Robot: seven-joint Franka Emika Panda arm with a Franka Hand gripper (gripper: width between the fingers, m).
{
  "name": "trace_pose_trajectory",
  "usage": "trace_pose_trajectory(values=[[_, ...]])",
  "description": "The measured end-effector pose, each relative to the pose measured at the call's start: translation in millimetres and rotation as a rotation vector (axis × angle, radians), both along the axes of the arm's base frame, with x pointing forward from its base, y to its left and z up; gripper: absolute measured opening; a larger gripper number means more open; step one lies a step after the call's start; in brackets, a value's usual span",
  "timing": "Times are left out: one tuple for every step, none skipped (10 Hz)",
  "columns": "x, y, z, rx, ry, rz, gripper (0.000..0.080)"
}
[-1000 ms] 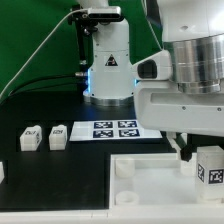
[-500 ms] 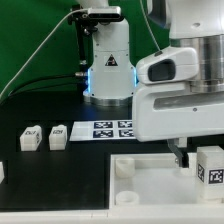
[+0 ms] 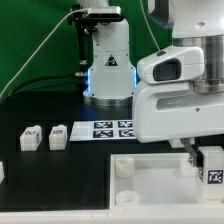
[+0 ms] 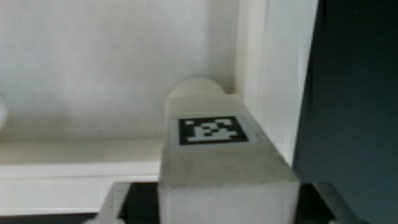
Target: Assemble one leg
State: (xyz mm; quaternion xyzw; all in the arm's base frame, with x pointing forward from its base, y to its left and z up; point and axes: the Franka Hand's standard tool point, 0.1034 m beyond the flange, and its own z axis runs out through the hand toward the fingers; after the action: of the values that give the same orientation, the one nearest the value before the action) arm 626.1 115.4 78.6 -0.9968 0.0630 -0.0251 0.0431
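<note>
While the gripper hangs low over the tabletop, we see the leg sitting between the jaws. We judge them clenched on it, because in the wrist view the leg fills the gap from one dark finger to the other. So the task's thing is not to be searched for. It is in the grasp itself, and its tagged face is turned to both cameras.

The relation that matters for the coming move is how the leg lies from the jaws. Its long axis seems to run straight on from them, along the fingers and down toward the tabletop, and the end set in the rounded corner socket is the part farthest from the jaws. In the wrist view this end is close to a raised white edge of the tabletop, and the black table shows beyond that edge.

We think the step in hand is to screw this end into its corner socket. The other sockets we can see clearly are well apart from the jaws.

Two spare legs and the marker board lie far from the jaws and play no part now.
</note>
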Motion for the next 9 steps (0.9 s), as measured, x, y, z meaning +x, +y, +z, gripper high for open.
trace_pose_trajectory(values=[[0.0, -0.8, -0.3, 0.005, 0.009, -0.106, 0.0296], [0.0, -1.2, -0.4, 0.01, 0.017, -0.201, 0.0296], [-0.1, -2.2, -1.3, 0.028, 0.034, -0.495, 0.0296], [-0.5, -3.2, -1.9, 0.052, 0.068, -0.756, 0.0296], [-0.6, -4.8, -2.2, 0.082, 0.107, -0.975, 0.0296], [-1.0, -5.1, -2.4, 0.099, 0.129, -1.107, 0.0296], [-2.0, -3.6, -2.6, 0.102, 0.144, -1.189, 0.0296], [-2.5, -2.6, -2.7, 0.104, 0.152, -1.239, 0.0296], [-3.3, -0.4, -3.3, 0.115, 0.169, -1.362, 0.0296]])
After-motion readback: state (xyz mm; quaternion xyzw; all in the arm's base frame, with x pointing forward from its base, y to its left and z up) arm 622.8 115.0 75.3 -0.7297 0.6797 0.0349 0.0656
